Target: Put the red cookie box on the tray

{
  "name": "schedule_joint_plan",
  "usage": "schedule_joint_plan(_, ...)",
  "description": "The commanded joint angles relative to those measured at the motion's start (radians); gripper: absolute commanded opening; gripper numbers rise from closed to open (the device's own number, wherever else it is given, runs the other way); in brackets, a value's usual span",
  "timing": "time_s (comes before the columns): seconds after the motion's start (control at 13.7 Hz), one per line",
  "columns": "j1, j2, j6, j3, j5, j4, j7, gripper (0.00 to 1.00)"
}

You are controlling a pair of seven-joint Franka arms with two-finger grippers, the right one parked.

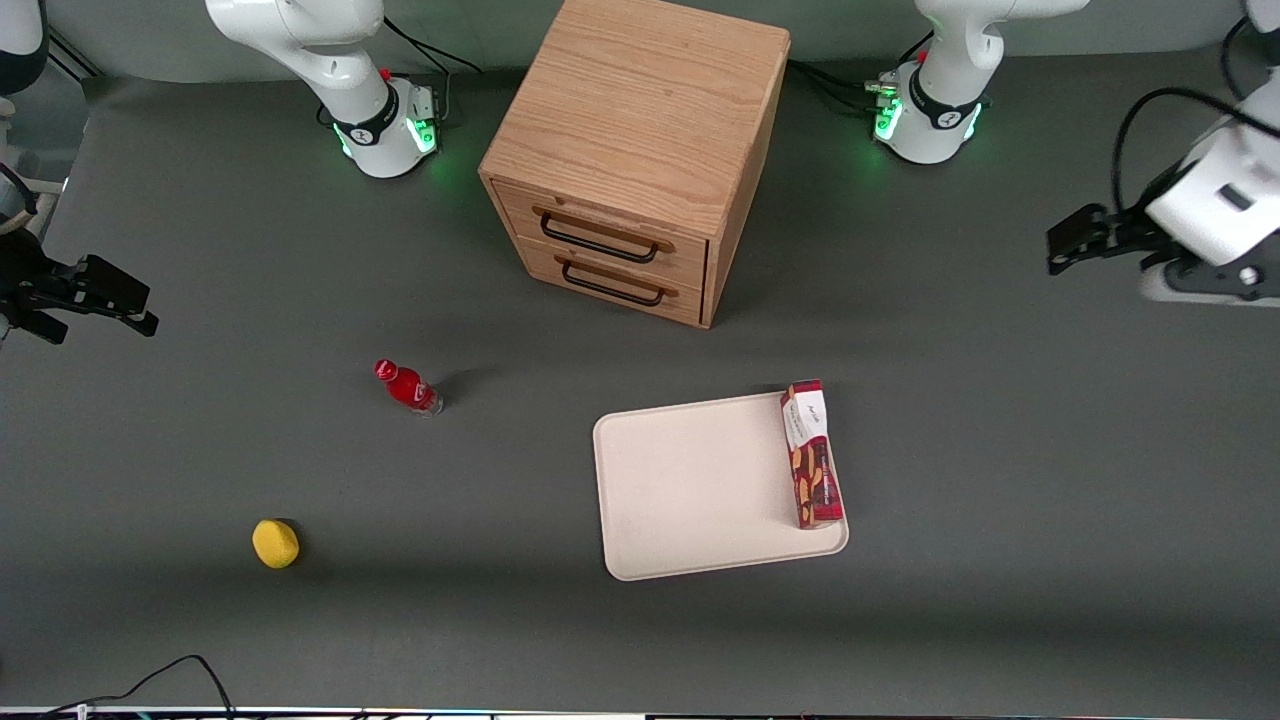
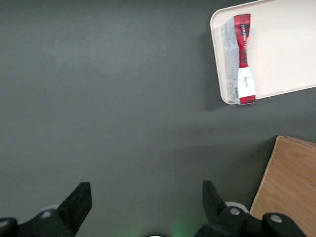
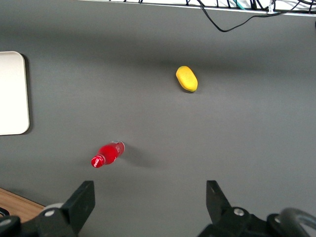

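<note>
Worktop (image 1: 1000, 560): dark grey mat; carries every item listed below.
Drawer cabinet (image 1: 640, 110): light wood, two drawers with dark bar handles, standing between the two arm bases. The front view shows it whole; the left wrist view catches only one wooden corner (image 2: 291, 187), and the right wrist view a sliver of wood.
Tray (image 1: 690, 490): cream-beige, rounded corners, low rim, flat on the worktop nearer the front camera than the cabinet. The left wrist view shows one end of it (image 2: 281, 49); the right wrist view shows only its bare end toward the parked arm (image 3: 12, 94).
Red cookie box (image 1: 812, 455): lies on the tray along the tray's edge toward the working arm's end of the worktop, white label end pointing toward the cabinet. The left wrist view shows that label end reaching the tray's rim (image 2: 240, 59). Not visible in the right wrist view.
Gripper (image 1: 1068, 243): held high above the worktop at the working arm's end, well apart from tray and box. In the left wrist view the fingers (image 2: 79, 202) stand wide apart, released, with nothing between them but bare mat.
Red bottle (image 1: 406, 386): small, toward the parked arm's end, clear of the tray.
Yellow object (image 1: 275, 543): rounded, nearer the front camera than the bottle. Both also appear in the right wrist view; neither in the left wrist view.
Obstructions: nothing lies between gripper and tray.
</note>
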Motion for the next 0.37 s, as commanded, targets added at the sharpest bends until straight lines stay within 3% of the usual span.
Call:
schedule_joint_plan(0.0, 0.005, -0.048, 0.028, 0.001, -0.014, -0.052, 0.026, 1.00)
schedule_joint_plan(0.29, -0.006, -0.040, -0.012, -0.008, 0.021, -0.009, 0.087, 1.00)
